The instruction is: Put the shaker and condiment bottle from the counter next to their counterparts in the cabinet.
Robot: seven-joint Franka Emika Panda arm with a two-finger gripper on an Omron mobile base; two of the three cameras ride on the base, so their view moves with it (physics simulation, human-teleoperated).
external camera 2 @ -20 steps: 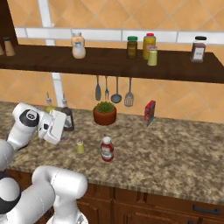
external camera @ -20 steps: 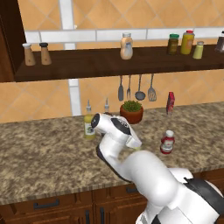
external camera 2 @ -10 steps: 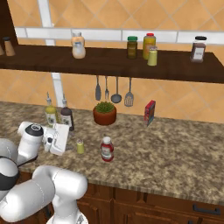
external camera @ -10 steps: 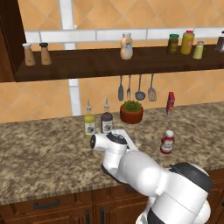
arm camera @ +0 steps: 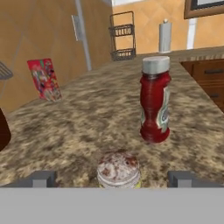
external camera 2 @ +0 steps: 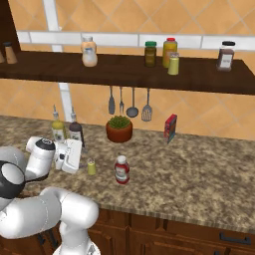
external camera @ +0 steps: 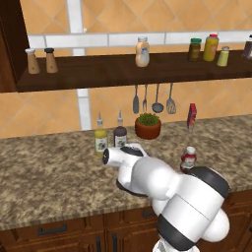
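Observation:
The shaker [arm camera: 119, 169], pale yellow-green with a speckled greyish top, stands upright on the counter [external camera 2: 199, 174], just in front of my open gripper [arm camera: 113, 179], centred between the two fingertips and touching neither. From the right base view my gripper [external camera 2: 82, 160] is low over the counter, just left of the shaker [external camera 2: 91, 167]. The red condiment bottle [arm camera: 155, 103] [external camera 2: 121, 170] [external camera: 188, 158] stands a little beyond it. On the cabinet [external camera 2: 124, 74] stand the counterparts, a matching shaker [external camera 2: 173, 64] [external camera: 223, 56] and a tan-filled bottle [external camera 2: 89, 51] [external camera: 142, 51].
A potted plant [external camera 2: 119, 129], a yellow bottle [external camera: 101, 138] and a dark spouted bottle [external camera: 119, 135] stand at the back of the counter. A red box [external camera 2: 170, 127] leans on the wall. Utensils [external camera 2: 132, 102] hang under the shelf. Two brown shakers [external camera: 39, 60] stand at the shelf's left end.
The arm has folded down and the hand has dropped from above the counter to shaker height. The jaws have stayed open.

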